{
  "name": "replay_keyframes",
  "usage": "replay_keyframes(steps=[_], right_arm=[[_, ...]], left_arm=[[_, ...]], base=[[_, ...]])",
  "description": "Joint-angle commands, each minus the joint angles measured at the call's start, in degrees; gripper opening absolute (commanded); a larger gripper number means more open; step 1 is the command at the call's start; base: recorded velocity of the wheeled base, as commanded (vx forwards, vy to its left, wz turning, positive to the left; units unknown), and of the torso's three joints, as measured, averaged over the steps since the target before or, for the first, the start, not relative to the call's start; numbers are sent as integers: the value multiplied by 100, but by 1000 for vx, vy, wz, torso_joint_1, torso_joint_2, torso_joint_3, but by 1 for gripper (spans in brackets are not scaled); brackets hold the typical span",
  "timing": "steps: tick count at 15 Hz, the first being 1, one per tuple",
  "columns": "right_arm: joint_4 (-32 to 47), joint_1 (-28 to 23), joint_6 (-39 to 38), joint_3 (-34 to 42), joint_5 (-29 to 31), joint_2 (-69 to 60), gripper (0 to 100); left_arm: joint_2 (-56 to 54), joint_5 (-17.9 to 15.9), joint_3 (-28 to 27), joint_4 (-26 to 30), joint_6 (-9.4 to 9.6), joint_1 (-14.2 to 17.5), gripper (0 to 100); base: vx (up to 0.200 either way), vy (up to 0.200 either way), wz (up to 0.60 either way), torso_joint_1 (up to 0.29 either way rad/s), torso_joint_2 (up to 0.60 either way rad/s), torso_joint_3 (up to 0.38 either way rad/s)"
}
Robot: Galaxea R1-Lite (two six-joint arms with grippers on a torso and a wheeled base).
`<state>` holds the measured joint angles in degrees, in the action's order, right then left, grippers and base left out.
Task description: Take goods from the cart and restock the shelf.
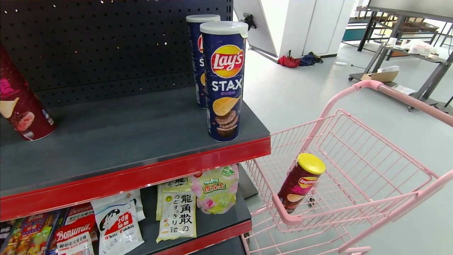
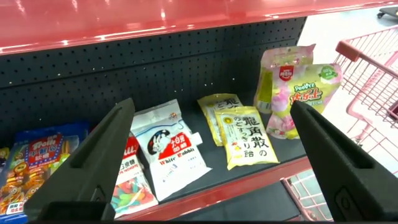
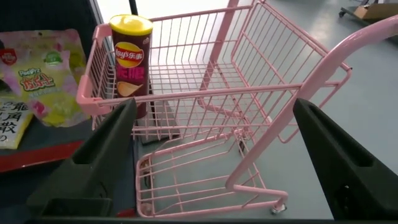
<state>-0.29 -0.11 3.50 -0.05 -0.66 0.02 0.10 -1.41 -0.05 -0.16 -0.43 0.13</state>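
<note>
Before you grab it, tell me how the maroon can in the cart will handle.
Tall, narrow maroon can standing in the cart corner: probably tips easily, rolls if toppled. Wall looks stiff, likely takes a firm squeeze. Glossy surface may slip.

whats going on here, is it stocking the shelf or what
A two-armed robot is restocking a store shelf from a pink cart. Right now it holds nothing. The left tool is open in front of the snack bags on the lower shelf, and the right tool is open facing the cart. One maroon chip can with a yellow lid sits in the cart's basket. Two blue chip cans stand near the right end of the upper shelf, and a red can stands at its left.
</note>
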Motion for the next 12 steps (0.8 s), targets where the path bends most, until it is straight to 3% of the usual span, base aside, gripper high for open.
replay_keyframes(steps=[1, 4, 5, 6, 7, 8, 10, 12], right_arm=[[-6, 2, 19, 5, -4, -2, 100], [-15, 2, 19, 5, -40, -2, 100], [-164, 99, -403, -944, -233, 745, 100], [-208, 275, -1651, -2412, -145, 2661, 100], [-85, 319, -2240, -3651, -110, 3830, 100], [-129, 336, -2055, -3880, -189, 4559, 100], [-305, 653, -1589, -3537, -637, 5262, 100], [-533, 1004, -1624, -3273, -954, 5948, 100]], left_arm=[[-1, 1, 5, -2, -1, 4, 100], [-1, 1, -4, -2, 25, 4, 100], [-1, 1, -4, -11, 25, 4, 100], [-1, 1, 5, -2, 34, 4, 100], [-1, 10, -4, -2, 25, 4, 100], [-1, 10, -4, -2, 34, 4, 100], [-1, 10, 5, -2, 34, 4, 100], [-1, 10, 5, -2, 34, 4, 100]], base=[[0, 0, 0, 0, 0, 0], [0, 0, 0, 0, 0, 0], [0, 0, 0, 0, 0, 0], [0, 0, 0, 0, 0, 0], [0, 0, 0, 0, 0, 0], [0, 0, 0, 0, 0, 0], [0, 0, 0, 0, 0, 0], [0, 0, 0, 0, 0, 0]])
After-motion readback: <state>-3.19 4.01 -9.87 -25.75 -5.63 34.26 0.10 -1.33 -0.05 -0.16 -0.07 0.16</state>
